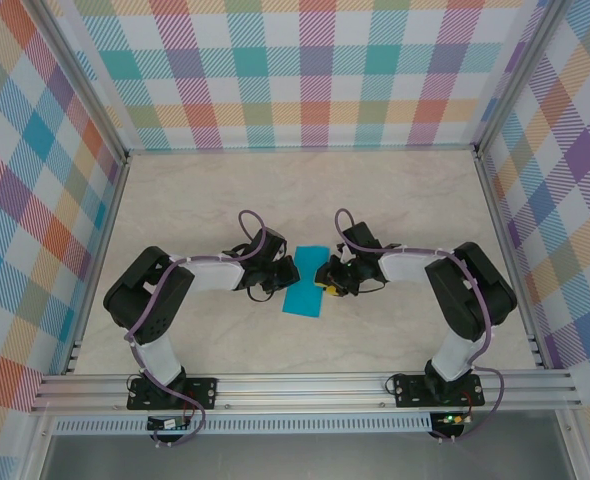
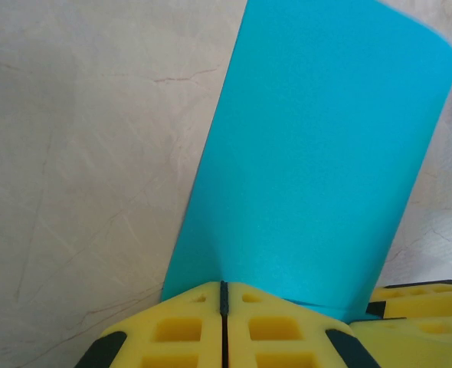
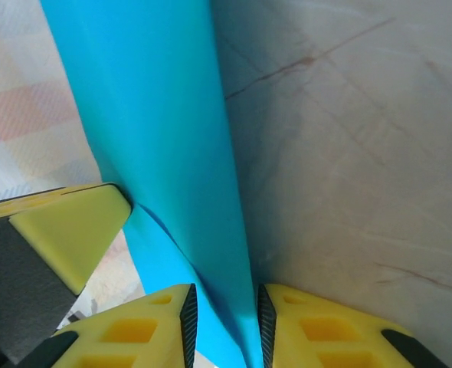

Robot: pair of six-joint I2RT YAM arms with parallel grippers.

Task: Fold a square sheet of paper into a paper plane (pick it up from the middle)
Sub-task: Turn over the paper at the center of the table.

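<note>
Two arms bend inward from their bases, elbows swung out, so the left gripper [image 2: 224, 290] and right gripper [image 3: 224, 297] nearly meet over the middle of the table [image 1: 305, 190]. The sheet [image 1: 304, 296] lies between them as a narrow teal strip, with one gripper at each long side. The left fingers are pressed together, nipping the sheet's edge. The right fingers stand slightly apart with the sheet running through the gap, and I cannot tell whether they bite it. The table is pale with marble-like veins. Bright plaid walls [image 1: 305, 70] close three sides, and an aluminium frame [image 1: 305, 385] runs along the near edge.
</note>
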